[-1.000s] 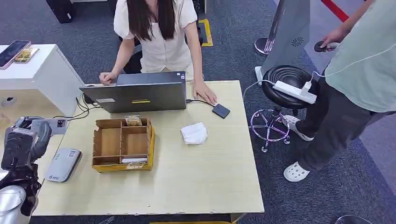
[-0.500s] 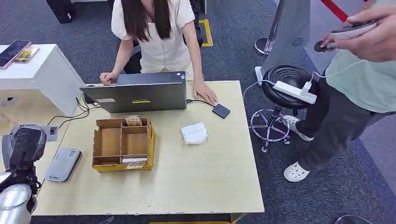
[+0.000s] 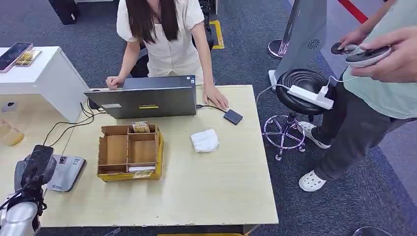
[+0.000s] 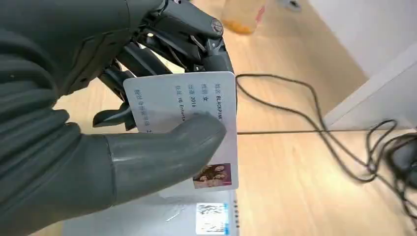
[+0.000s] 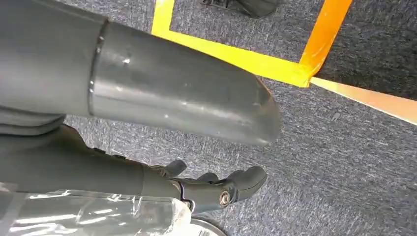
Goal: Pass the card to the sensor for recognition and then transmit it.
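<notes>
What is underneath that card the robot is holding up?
Below the card held by the left hand lies the grey sensor on the wooden table. The hand and card cover only part of it, so most of it, with a printed label, shows.

A laptop (image 3: pixel 147 101) sits at the table's (image 3: pixel 216 187) far edge, a cardboard tray (image 3: pixel 129 152) just below it, a crumpled tissue (image 3: pixel 204 140) centre frame, a stool (image 3: pixel 300 88) right.

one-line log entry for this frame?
left hand: holds card | card: above grey sensor | right hand: hanging over carpet, holds nothing
</notes>
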Tool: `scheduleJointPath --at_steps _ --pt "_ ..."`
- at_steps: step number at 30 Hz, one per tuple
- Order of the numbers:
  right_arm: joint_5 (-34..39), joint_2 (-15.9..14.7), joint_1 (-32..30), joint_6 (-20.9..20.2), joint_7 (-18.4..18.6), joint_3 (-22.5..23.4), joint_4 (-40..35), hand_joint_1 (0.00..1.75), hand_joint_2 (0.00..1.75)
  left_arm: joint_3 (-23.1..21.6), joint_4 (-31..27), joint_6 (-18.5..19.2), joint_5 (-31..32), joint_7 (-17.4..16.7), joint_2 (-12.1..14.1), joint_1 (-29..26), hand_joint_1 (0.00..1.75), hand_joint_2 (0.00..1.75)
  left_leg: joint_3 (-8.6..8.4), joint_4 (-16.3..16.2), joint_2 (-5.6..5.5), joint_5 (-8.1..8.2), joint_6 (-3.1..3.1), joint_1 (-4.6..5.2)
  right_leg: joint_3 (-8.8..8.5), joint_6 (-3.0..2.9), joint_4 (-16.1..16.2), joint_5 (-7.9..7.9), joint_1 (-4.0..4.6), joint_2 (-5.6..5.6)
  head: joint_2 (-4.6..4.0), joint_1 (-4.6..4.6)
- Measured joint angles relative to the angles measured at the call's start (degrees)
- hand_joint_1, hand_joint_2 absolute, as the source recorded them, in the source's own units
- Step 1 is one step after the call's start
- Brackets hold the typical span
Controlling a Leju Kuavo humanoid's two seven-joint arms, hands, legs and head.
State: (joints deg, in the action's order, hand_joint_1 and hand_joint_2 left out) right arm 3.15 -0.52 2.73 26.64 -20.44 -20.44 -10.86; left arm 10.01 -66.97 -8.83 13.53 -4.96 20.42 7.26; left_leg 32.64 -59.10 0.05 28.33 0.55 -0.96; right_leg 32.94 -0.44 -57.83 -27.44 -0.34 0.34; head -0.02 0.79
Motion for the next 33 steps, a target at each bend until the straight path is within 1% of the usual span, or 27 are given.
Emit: scheduleJointPath --at_steps 3,12,25,33 --pt "-0.2 0.0 0.0 0.0 0.0 0.0 0.0 0.0 0.0 0.1 1.4 1.0 0.3 -1.0 0.7 0.0 1.75 1.75 0.0 0.0 0.0 0.0 0.0 0.0 0.0 0.0 0.0 0.0 0.0 0.0 0.0 0.0" --pt "-0.6 0.0 0.2 -0.1 -0.3 0.0 0.0 0.0 0.0 0.4 3.9 1.0 2.3 -2.1 1.9 0.0 1.75 1.75 0.0 0.0 -0.01 0.0 0.0 0.0 -0.01 0.0 0.0 0.0 0.0 -0.01 0.0 0.02" --pt "-1.4 0.0 0.9 -0.7 -1.0 0.0 -0.3 0.0 0.0 1.4 6.8 0.7 6.2 -2.8 1.9 0.2 1.75 1.75 -0.02 0.0 -0.01 -0.01 0.01 0.0 -0.02 0.0 0.0 0.0 0.0 -0.02 0.0 0.02" --pt "-1.6 0.0 1.0 -0.9 -1.0 0.0 -0.5 0.0 0.0 1.4 8.4 1.1 8.4 -3.2 0.6 0.1 1.75 1.75 -0.02 0.0 -0.03 -0.01 0.01 0.01 -0.05 0.0 0.0 0.0 -0.01 -0.04 0.0 0.02"
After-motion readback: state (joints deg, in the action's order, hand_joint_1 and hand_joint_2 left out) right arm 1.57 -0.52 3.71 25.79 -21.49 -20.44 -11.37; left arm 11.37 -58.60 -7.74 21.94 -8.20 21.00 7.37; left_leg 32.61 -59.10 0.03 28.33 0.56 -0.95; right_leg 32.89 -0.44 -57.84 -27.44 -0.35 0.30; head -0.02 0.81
